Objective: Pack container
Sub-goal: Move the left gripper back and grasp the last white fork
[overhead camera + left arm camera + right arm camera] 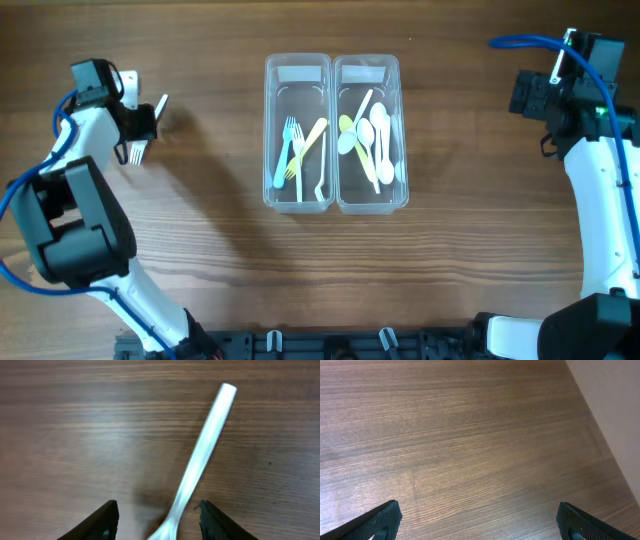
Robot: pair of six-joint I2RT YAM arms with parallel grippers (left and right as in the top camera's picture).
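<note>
Main hazard: closing off-centre on the white fork (200, 455). Lying flat and slanted on the tabletop (200, 260) near its left edge, handle toward the far edge, tines toward the near edge beneath the wrist. Thin, smooth plastic, likely to swivel or skid sideways if pinched at the narrow neck rather than square across the handle.

Second hazard: lowering too far and scraping fingertips on the wood, or closing too high and catching nothing.

Third hazard, on the carry: wrong compartment. Coloured forks (290, 155) in the clear container (297, 70) at mid-tabletop; spoons (380, 130) in the second container (367, 68), touching it on the side toward the right edge. Both well apart from the white fork. With a crooked grip, risk of the tines or handle snagging a rim on the way in.

Left tool (157, 510): roughly half open, straddling the fork's neck, one finger on each side, wood showing in both gaps in the wrist view. Nothing clamped. Cannot tell whether either fingertip brushes the plastic.

Right tool (477, 520): spread to full width, holding nothing, hovering over bare wood near the far right corner.
</note>
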